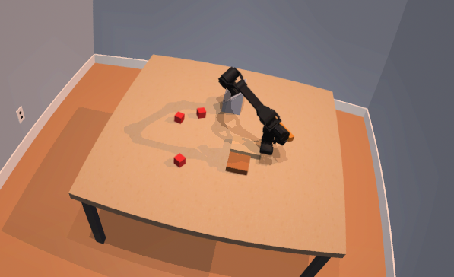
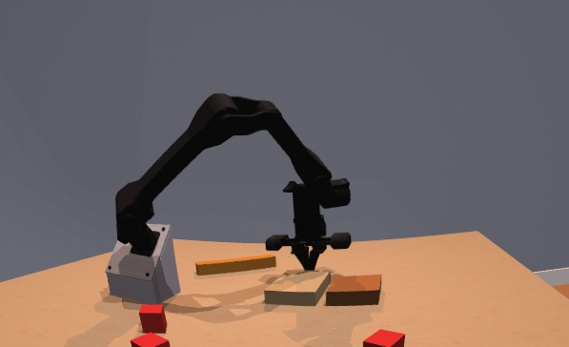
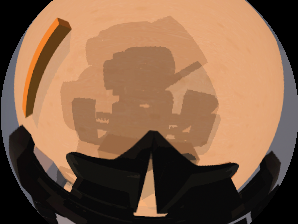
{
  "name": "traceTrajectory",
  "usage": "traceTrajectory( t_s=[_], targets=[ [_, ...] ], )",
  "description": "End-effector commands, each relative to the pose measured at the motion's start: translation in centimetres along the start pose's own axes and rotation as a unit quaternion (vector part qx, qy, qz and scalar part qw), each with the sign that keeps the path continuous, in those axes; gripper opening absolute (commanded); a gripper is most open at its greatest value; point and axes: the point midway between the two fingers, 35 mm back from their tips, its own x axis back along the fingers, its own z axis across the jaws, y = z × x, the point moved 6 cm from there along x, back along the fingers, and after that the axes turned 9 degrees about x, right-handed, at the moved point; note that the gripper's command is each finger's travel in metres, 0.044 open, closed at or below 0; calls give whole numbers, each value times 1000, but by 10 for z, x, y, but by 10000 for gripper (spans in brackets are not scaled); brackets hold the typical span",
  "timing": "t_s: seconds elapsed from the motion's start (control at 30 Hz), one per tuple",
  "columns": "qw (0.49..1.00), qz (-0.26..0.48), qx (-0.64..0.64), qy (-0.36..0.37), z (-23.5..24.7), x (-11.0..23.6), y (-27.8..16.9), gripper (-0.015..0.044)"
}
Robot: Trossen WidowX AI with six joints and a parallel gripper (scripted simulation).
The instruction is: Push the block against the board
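Observation:
A flat brown square block [image 1: 238,163] [image 2: 354,288] lies on the table. A flat tan slab [image 2: 297,287] lies right beside it and seems to touch its side; in the top view only the tan slab's thin grey edge [image 1: 243,154] shows. A long orange board [image 2: 235,264] [image 3: 43,63] [image 1: 290,136] lies apart, behind them, and its end peeks out beside the wrist. My gripper [image 1: 266,151] [image 2: 308,267] [image 3: 152,135] is shut and empty. It points straight down with its tips at the tan slab's far edge.
Three red cubes [image 1: 179,117] [image 1: 201,113] [image 1: 179,160] stand to the left, and they also show in the exterior view [image 2: 152,317] [image 2: 150,340] [image 2: 383,339]. The arm's grey base [image 1: 233,103] [image 2: 143,274] stands at the back of the table [image 1: 209,213].

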Motion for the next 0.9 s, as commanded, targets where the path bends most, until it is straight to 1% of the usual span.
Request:
traceTrajectory(
  t_s=[0.0,0.77,0.87],
  targets=[
    [1000,3,0,5,-1,-4,6,0],
    [1000,3,-1,5,-9,-4,43,0],
    [1000,4,2,5,-8,-2,40,0]
  ],
)
